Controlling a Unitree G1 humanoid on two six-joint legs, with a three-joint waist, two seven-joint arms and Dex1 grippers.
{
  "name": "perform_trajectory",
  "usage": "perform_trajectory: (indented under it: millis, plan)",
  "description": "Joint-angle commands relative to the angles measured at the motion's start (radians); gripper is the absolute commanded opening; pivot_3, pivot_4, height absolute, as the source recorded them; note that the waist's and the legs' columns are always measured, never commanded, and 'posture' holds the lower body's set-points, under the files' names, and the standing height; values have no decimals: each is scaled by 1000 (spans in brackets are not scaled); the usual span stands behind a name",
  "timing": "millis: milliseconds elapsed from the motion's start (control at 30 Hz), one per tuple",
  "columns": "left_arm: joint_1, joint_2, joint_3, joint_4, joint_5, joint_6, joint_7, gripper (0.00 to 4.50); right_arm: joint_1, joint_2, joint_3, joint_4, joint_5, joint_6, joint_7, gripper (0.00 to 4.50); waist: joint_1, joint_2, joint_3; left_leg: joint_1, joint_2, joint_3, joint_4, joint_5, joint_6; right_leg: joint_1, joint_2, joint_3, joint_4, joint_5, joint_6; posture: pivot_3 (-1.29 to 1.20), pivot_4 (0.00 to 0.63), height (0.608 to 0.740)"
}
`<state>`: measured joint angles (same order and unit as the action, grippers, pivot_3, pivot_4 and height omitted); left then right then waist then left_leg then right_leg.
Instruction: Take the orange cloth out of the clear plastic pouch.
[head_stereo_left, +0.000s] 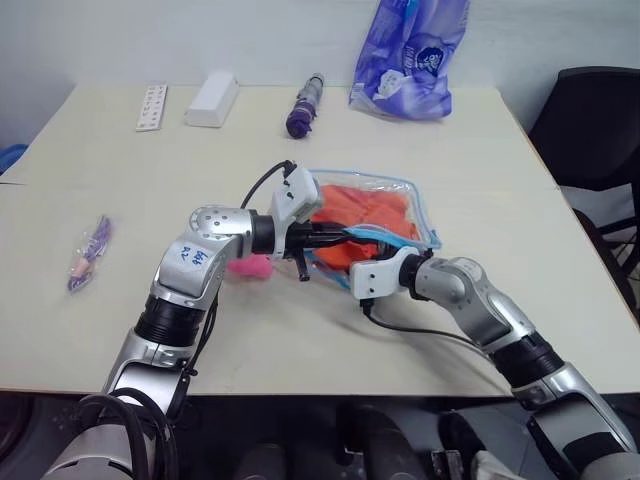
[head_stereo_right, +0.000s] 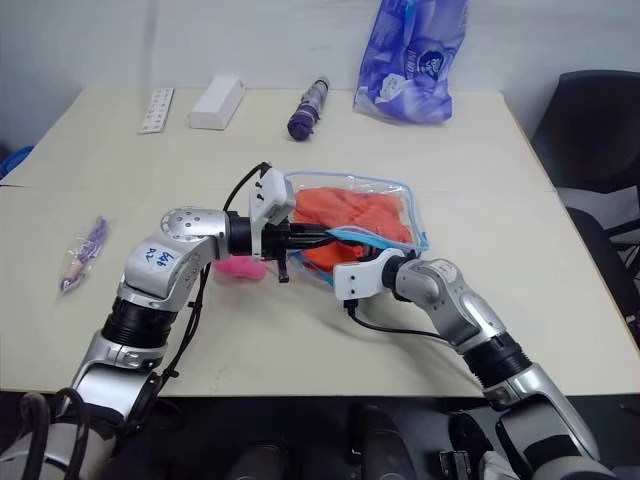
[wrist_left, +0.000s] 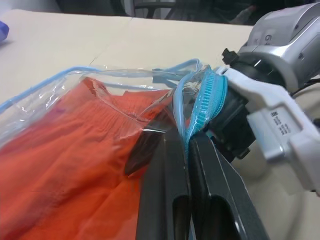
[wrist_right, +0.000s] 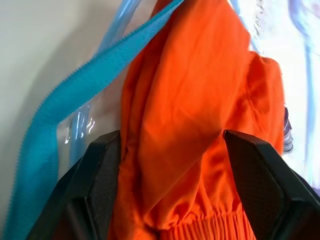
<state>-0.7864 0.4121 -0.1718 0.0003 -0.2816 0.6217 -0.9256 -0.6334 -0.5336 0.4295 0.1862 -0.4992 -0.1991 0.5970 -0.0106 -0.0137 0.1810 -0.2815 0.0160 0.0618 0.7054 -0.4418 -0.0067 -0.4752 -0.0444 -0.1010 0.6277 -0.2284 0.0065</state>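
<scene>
My left gripper (wrist_left: 187, 150) is pinched tight on the light blue zipper edge of the clear plastic pouch (head_stereo_left: 405, 192), which lies on the beige table (head_stereo_left: 120, 200). Its two black fingers are pressed together with the blue tape caught between them, and the pouch's mouth is lifted up off the table there. Just on the near side of my left wrist sits a pink thing (head_stereo_left: 250, 266).

My right gripper (wrist_right: 172, 145) stands wide apart, one finger on each side of the orange cloth (wrist_right: 195, 90). The cloth bulges up between the fingers, its gathered band near their roots, and the fabric presses against the inner face of the finger next to the zipper tape; I cannot tell whether the other finger touches it. The fingers have not closed on it. The cloth is still inside the pouch, filling most of it beyond both my grippers, with the zipper tape running along one side of my right fingers.
</scene>
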Motion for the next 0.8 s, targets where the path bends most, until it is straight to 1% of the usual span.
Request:
perform_trajectory:
  millis: [33,133,333,367,500,667,800]
  plan:
    - [-33,-2,20,-48,-26,-9,-1,0,-3,17,36,112,-37,11,8,3162,-4,0,0,0,0,0,0,0,0,0,0,0,0,0,0,0,150,740]
    - [-29,0,17,-43,-20,-17,2,0,-12,26,36,142,-33,6,10,2414,-6,0,0,1,0,-1,0,0,0,1,0,0,0,0,0,0,150,740]
    - [-12,-1,16,-33,-13,-16,17,0,3,21,35,135,-9,-14,38,310,-13,0,0,0,0,-2,0,0,-1,1,0,0,0,0,0,0,150,740]
    - [-12,-5,17,-28,-15,-12,21,0,6,19,34,132,-4,-15,46,56,-14,0,0,0,0,-2,0,0,-1,0,0,0,0,0,0,0,150,740]
    - [-27,-36,16,17,-7,-11,57,0,12,11,40,106,-11,-20,60,56,-13,0,0,1,0,-3,0,0,-1,0,-1,-1,0,0,0,0,150,740]
    - [-97,-104,36,131,14,-10,146,0,21,-25,55,-4,-41,-49,94,56,-3,0,0,-1,-1,-5,3,0,-1,-2,-1,-3,0,0,0,0,150,740]
    - [-118,-105,-4,216,84,-84,176,0,45,-80,36,-112,-42,-101,114,56,5,0,0,-1,-1,-5,3,0,-1,-2,-1,-3,-1,0,0,0,150,740]
